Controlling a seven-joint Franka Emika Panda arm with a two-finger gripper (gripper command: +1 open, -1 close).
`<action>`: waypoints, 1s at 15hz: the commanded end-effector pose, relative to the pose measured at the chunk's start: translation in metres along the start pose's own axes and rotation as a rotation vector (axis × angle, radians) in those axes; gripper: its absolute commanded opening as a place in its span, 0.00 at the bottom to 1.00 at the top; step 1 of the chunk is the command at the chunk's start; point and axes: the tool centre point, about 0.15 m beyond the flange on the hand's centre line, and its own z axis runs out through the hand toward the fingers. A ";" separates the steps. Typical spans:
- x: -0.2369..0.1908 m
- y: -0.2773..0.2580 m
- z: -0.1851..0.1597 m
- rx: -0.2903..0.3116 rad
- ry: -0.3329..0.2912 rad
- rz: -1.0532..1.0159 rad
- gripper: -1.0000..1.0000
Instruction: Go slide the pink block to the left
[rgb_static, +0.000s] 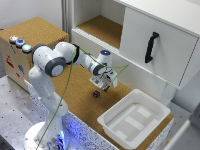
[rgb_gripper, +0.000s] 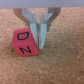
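The pink block (rgb_gripper: 25, 43) sits on the cork surface (rgb_gripper: 62, 62), black letters on its faces. The tool (rgb_gripper: 39, 39) hovers above the table, fingers (rgb_gripper: 42, 31) nearly together, gripping nothing. In the exterior view the tool (rgb_static: 103, 86) hovers near a white tray (rgb_static: 112, 131).

A pink block (rgb_gripper: 26, 43) bearing dark letters sits on a speckled tan cork table (rgb_static: 75, 95). The white arm (rgb_static: 50, 62) trails a green cable (rgb_static: 67, 95). A white tray (rgb_static: 135, 119) lies near a white cabinet's black handle (rgb_static: 151, 47).
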 end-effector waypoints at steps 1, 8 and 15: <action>0.029 -0.044 0.014 0.034 -0.043 -0.027 0.00; 0.038 -0.096 0.013 0.118 -0.066 -0.054 0.00; 0.020 -0.106 -0.020 0.139 -0.037 -0.068 0.00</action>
